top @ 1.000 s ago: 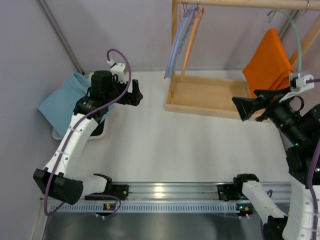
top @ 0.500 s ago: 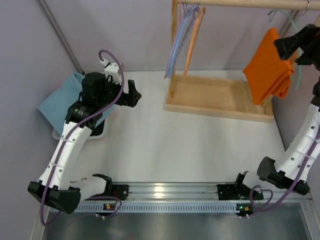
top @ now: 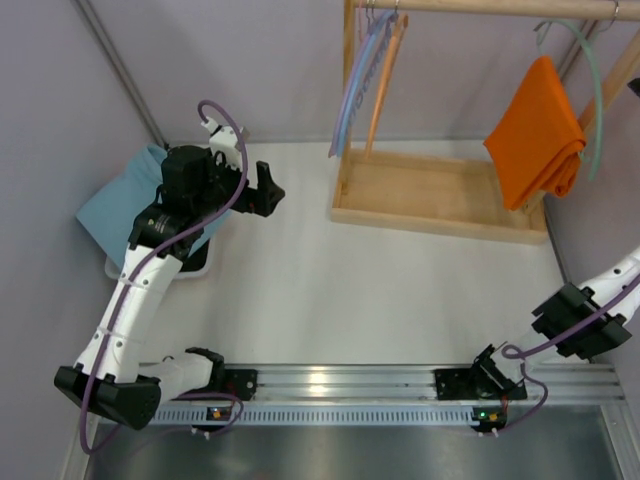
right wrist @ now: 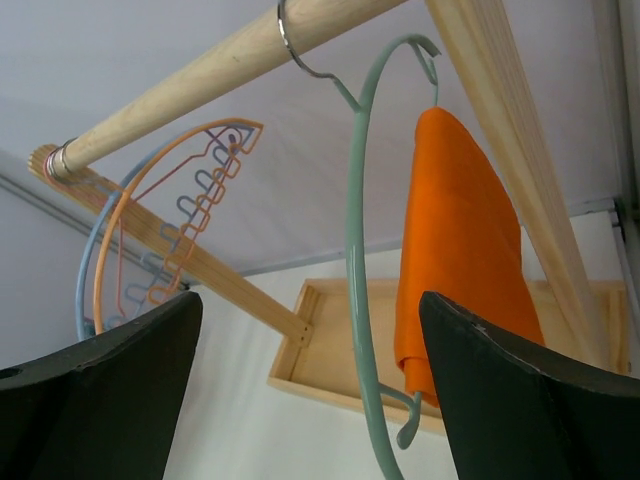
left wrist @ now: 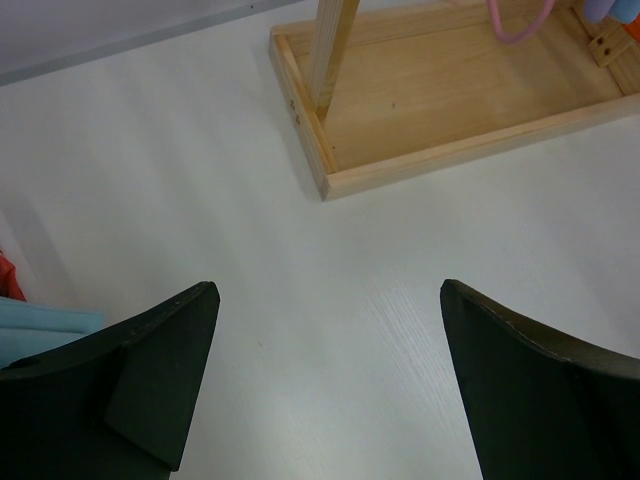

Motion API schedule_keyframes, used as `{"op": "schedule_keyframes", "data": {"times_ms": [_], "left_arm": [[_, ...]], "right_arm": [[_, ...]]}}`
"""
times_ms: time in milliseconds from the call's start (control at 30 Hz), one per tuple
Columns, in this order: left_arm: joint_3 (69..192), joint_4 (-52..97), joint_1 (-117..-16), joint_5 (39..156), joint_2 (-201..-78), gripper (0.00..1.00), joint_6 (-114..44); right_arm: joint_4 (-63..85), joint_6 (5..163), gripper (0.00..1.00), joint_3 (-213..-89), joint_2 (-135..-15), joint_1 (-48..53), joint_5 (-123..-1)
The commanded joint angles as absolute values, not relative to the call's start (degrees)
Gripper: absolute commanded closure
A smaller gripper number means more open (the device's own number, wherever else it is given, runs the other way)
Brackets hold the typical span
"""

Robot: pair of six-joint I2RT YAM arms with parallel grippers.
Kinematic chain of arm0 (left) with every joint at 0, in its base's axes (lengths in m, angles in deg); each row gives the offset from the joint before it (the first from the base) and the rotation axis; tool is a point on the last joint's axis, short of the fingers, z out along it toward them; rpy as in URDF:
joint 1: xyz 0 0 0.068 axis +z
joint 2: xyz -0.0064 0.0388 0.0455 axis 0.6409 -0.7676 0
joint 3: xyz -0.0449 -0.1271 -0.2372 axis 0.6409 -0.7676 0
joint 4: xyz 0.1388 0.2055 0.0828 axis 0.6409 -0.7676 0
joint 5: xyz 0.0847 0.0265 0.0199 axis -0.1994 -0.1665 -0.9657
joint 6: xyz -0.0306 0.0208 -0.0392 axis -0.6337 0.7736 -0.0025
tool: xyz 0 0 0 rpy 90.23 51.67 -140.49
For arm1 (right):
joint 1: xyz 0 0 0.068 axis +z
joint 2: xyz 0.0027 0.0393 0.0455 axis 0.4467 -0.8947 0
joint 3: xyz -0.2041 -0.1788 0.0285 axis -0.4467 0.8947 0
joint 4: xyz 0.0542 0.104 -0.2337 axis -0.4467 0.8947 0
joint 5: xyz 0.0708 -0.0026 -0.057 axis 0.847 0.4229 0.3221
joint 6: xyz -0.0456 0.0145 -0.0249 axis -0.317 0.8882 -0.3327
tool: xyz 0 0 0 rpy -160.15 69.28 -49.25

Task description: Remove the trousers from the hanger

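The orange trousers (top: 535, 135) hang folded over the mint-green hanger (top: 597, 100), whose metal hook sits on the wooden rail (top: 500, 6) at the far right. In the right wrist view the hanger (right wrist: 354, 250) hangs in front of and between my open fingers, with the trousers (right wrist: 455, 230) just right of it. My right gripper (right wrist: 308, 300) is open and empty, facing them level from the side; it lies beyond the right edge of the top view. My left gripper (top: 268, 190) is open and empty above the table, also in its wrist view (left wrist: 328, 290).
The wooden rack's base tray (top: 430, 195) stands at the back and shows in the left wrist view (left wrist: 450, 100). Blue and orange hangers (top: 365, 80) hang at the rail's left end. A light blue folded cloth (top: 125, 205) lies at the left.
My right arm has swung up and out to the right, and its gripper has left the top view. The left arm has shifted only slightly. The trousers and hanger still hang on the rail.
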State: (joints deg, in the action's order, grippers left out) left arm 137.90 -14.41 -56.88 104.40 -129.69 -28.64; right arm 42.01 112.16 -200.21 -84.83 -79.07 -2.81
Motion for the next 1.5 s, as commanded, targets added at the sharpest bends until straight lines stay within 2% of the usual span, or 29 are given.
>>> {"op": "schedule_keyframes", "data": {"times_ms": [0, 233, 333, 467, 633, 667, 833, 867, 967, 1267, 1467], "left_arm": [[139.0, -13.2, -56.6, 105.7, -128.4, 0.01, -28.0], [139.1, -13.2, -56.6, 105.8, -128.6, 0.01, -28.0], [138.8, -13.2, -56.6, 105.8, -128.3, 0.01, -27.8], [138.4, -13.2, -56.6, 105.4, -128.1, 0.01, -27.5], [137.7, -13.2, -56.6, 106.1, -128.3, 0.01, -27.8], [137.8, -13.2, -56.6, 106.2, -128.3, 0.02, -27.8], [138.2, -13.2, -56.6, 106.4, -128.6, 0.01, -27.9], [138.3, -13.2, -56.6, 106.5, -128.8, 0.01, -28.0], [138.4, -13.3, -56.6, 106.8, -128.9, 0.01, -28.3], [138.6, -13.1, -56.6, 107.3, -127.6, 0.01, -28.1], [138.6, -11.8, -56.5, 101.6, -125.7, 0.01, -30.3]], "right_arm": [[39.7, 113.0, 0.10, -200.5, -86.5, -77.6, -1.4], [47.7, 106.7, 0.13, -203.4, -91.4, -68.8, -8.1], [48.1, 106.6, 0.18, -203.5, -93.2, -65.3, -9.1], [45.4, 110.3, 0.35, -203.2, -93.7, -61.4, -8.1], [25.2, 126.3, 0.52, -196.4, -91.0, -59.8, -3.9], [22.9, 130.0, 0.60, -196.1, -90.9, -59.7, -3.5], [14.3, 136.8, 0.83, -196.3, -91.2, -59.1, -2.9], [12.5, 140.2, 0.91, -196.1, -91.1, -59.1, -2.5], [1.3, 149.2, 1.00, -194.9, -90.8, -59.0, -2.3], [-14.9, 158.7, 1.00, -197.7, -88.6, -58.0, -2.8], [-20.9, 163.6, 1.00, -192.7, -84.2, -57.3, -2.7]]}}
